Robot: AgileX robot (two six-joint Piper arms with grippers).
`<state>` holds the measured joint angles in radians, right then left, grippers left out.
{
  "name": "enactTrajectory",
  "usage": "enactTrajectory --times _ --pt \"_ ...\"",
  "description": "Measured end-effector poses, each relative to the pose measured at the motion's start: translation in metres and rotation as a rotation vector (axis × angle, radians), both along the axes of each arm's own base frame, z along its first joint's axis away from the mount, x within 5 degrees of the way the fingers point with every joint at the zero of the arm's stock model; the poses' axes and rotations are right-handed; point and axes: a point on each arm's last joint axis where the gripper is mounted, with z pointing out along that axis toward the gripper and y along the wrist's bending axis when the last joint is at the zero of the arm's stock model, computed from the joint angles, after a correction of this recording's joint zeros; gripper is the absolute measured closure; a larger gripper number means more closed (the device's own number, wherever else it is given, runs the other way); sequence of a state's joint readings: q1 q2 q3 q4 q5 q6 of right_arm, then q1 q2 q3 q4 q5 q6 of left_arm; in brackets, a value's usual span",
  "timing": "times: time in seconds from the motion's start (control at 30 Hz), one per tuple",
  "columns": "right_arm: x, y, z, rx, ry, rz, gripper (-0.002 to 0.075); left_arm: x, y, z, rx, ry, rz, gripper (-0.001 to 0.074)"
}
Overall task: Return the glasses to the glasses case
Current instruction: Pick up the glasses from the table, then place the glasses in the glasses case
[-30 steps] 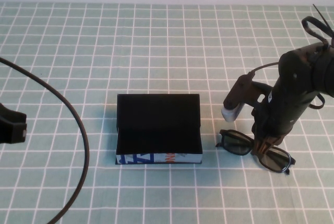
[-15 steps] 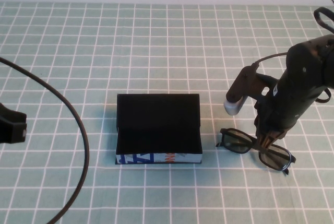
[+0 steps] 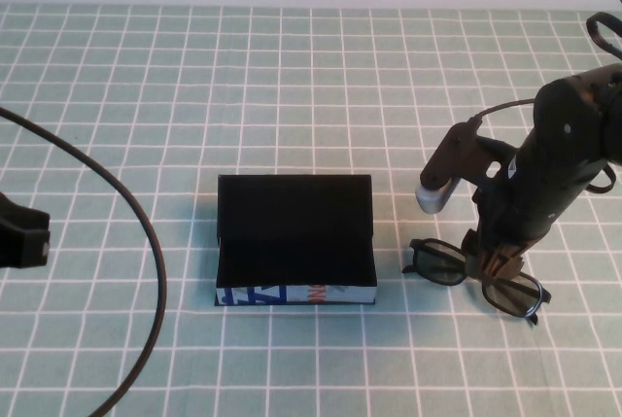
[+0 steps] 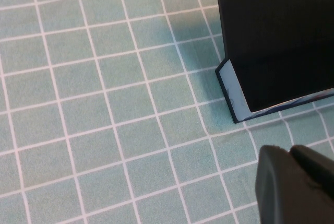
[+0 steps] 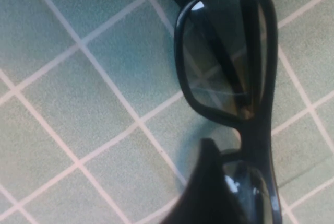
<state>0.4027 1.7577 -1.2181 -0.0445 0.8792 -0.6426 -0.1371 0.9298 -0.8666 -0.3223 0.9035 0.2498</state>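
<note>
While the green checked counter (image 3: pixel 292 77) fills most of the high view, only two loose things lie on it: one glasses case (image 3: pixel 295 240) and one pair of glasses (image 3: pixel 473 278).

Two arms are present. On the right side, the dark bulk of the right arm (image 3: pixel 554 164) leans down over the glasses. A black cable (image 3: pixel 146 232) sweeps in a long curve across the left part of the counter.

Near the middle of the counter the glasses case stands open, its black lid raised at the far side and its black interior showing. Its blue-and-white printed front edge with an orange mark faces the robot. The left wrist view shows one corner of the case (image 4: pixel 271 57) with its white-and-blue side wall.

Just to the right of the case, apart from it, the glasses lie outside it on the counter, lenses toward the robot and one end angled nearer the robot. The right wrist view shows one rectangular lens and the bridge of the glasses (image 5: pixel 229 62) close up.

Directly over the bridge, the right end effector (image 3: pixel 493 260) points down at the frame, and one dark fingertip (image 5: pixel 211 192) overlaps it; it is spread, not pinching the frame.

At the left edge of the high view sits the left end effector (image 3: pixel 24 232), well apart from the case, with its dark tips (image 4: pixel 295 185) pressed together on nothing.
</note>
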Motion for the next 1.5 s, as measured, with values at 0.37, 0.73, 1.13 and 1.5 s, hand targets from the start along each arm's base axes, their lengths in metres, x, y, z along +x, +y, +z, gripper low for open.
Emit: enactTrajectory --times 0.37,0.73,1.13,1.5 --pt "0.005 0.004 -0.015 0.015 0.031 -0.015 0.0354 0.000 0.000 0.000 0.000 0.001 0.000 0.0734" --pt "0.005 0.005 -0.023 0.014 0.066 -0.021 0.0635 -0.001 0.000 0.000 0.007 0.005 -0.006 0.0734" --pt "0.004 0.007 -0.017 0.029 0.087 -0.029 0.0713 -0.001 0.000 -0.001 0.009 0.015 -0.009 0.0734" --pt "0.026 0.025 0.055 0.152 0.030 -0.011 0.0725 -0.002 0.000 -0.001 0.012 0.021 -0.014 0.0734"
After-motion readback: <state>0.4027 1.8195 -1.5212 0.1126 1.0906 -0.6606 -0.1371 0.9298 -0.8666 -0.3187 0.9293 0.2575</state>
